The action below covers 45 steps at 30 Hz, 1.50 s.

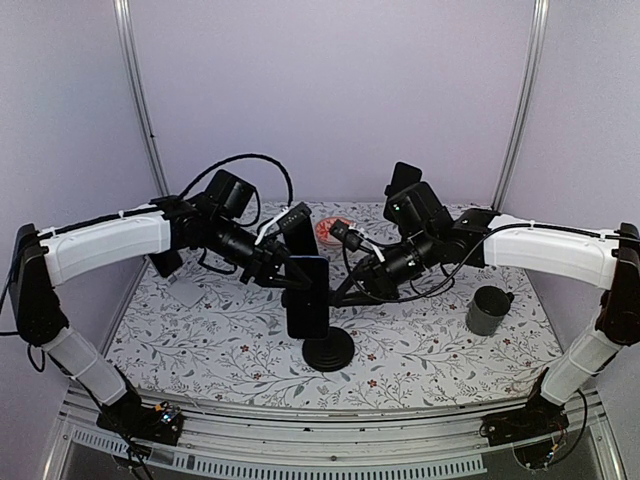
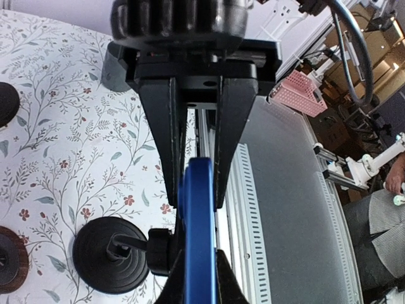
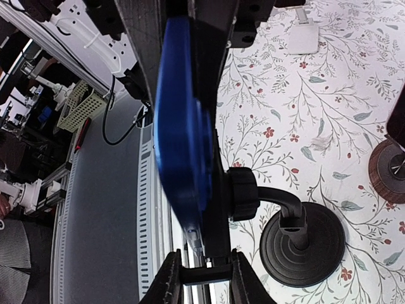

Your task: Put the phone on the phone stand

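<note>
Currently the phone (image 1: 307, 298) stands in portrait on the phone stand (image 1: 330, 350), above the stand's round base and a little to its left in the top view, with a claw on each side of it. The left claw (image 2: 197, 199) comes in from the stand's left and meets the phone's upper part; the right claw (image 1: 343, 290) comes in from the stand's right and meets a black part of the stand.

The left claw is clenched: its two black fingers (image 2: 166, 126) are drawn together with the phone's thin edge pinched between their tips, one pad on each face. The right claw is open wider than the phone's thickness and grasps a black part of the stand; in the right wrist view the blue edge is between the left claw's two fingers at the top, and the right claw's own fingertips are on the stand at the bottom.

The phone has a dark, unlit screen facing the top camera and a bright blue rim seen edge-on in both wrist views. Its back lies flat against the stand's black cradle plate (image 3: 212, 158), which joins a ribbed collar, a curved neck and the black disc base. The phone's lower end sits just above the cradle's bottom lip (image 3: 202, 273); whether it touches the lip I cannot tell.

The stand sits on a flowered tablecloth (image 1: 200, 340), and a grey cup (image 1: 487, 310) stands well to the right of it.
</note>
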Each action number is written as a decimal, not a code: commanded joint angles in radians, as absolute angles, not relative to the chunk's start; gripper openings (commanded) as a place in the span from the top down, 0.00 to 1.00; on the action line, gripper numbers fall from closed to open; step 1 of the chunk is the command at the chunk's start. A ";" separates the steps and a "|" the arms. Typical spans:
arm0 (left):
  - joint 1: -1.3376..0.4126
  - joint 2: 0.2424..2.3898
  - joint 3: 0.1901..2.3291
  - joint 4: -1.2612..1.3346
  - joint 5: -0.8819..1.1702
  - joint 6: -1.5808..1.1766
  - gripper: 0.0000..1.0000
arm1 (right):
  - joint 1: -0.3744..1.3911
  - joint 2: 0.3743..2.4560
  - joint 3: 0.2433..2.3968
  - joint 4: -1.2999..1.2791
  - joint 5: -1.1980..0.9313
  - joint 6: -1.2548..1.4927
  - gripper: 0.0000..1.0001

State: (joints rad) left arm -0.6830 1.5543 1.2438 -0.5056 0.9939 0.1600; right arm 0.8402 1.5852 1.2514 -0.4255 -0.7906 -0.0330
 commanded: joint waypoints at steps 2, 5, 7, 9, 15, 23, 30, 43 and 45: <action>-0.646 1.621 1.332 -0.644 0.808 0.139 1.00 | 0.832 1.544 1.285 -0.460 -0.945 -0.007 0.98; -0.669 1.634 1.338 -0.599 0.786 0.115 1.00 | 0.841 1.554 1.269 -0.405 -0.967 0.045 0.97; -0.686 1.643 1.343 -0.577 0.777 0.099 1.00 | 0.842 1.565 1.269 -0.378 -0.978 0.073 0.95; -0.702 1.647 1.344 -0.545 0.773 0.082 1.00 | 0.844 1.574 1.279 -0.364 -0.983 0.085 0.91; -0.736 1.649 1.323 -0.444 0.788 0.034 1.00 | 0.845 1.579 1.292 -0.351 -0.985 0.112 0.66; -0.761 1.623 1.282 -0.357 0.846 0.019 1.00 | 0.748 1.510 1.267 -0.418 -0.842 0.174 0.24; -0.765 1.600 1.256 -0.290 0.822 -0.011 0.90 | 0.706 1.435 1.261 -0.467 -0.690 0.145 0.13; -0.784 1.472 1.281 -0.295 0.703 -0.012 0.41 | 0.686 1.378 1.343 -0.576 -0.313 0.138 0.01; -0.785 1.441 1.296 -0.322 0.639 -0.009 0.27 | 0.684 1.365 1.362 -0.586 -0.244 0.135 0.01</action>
